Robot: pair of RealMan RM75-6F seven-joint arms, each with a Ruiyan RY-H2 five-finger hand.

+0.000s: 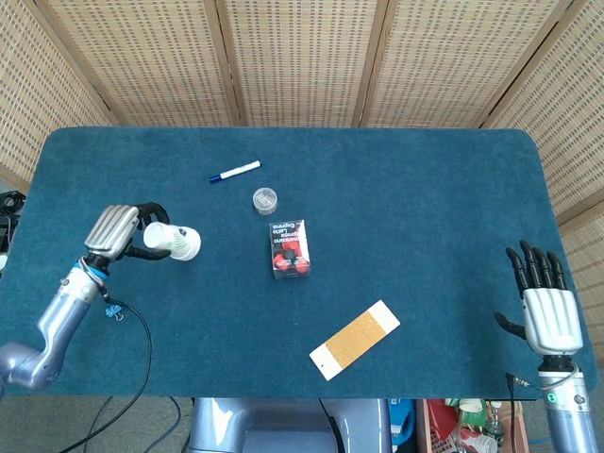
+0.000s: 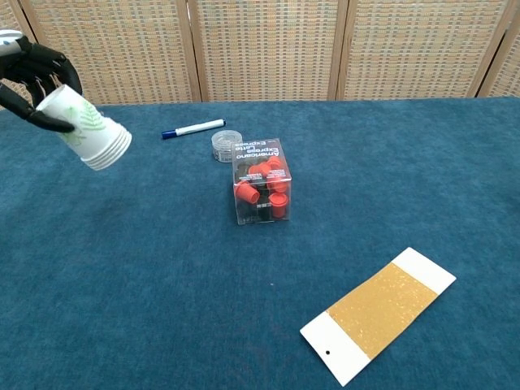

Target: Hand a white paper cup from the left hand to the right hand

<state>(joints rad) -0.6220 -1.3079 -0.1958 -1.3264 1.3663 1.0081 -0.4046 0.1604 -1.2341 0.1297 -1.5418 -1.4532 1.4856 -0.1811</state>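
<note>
The left hand [image 1: 113,233] grips a white paper cup [image 1: 173,241] clear of the blue-covered bench [image 1: 396,189], its dark fingers [image 2: 49,58] wrapped around the closed end; the cup, printed with a green leaf sprig, is tilted on its side with its rolled rim pointing toward the middle of the bench, and the ridges at the rim suggest several cups nested together; in the chest view the cup [image 2: 85,127] hangs at the far left, above the carpeted surface. The right hand [image 1: 541,302] hovers at the opposite, near-right edge of the bench, fingers spread and straight, holding nothing, well apart from the cup. Between the two hands lie the other objects: a blue-capped marker [image 1: 234,172] toward the far side; a small clear round jar [image 1: 265,199] just beside it; a clear plastic box [image 1: 291,247] filled with red pieces near the centre, touching neither the jar nor the card; and a white card with a cork-coloured middle panel [image 1: 355,339] lying flat and diagonal toward the near edge. A woven screen [image 1: 302,57] in wooden frames stands behind the bench.
</note>
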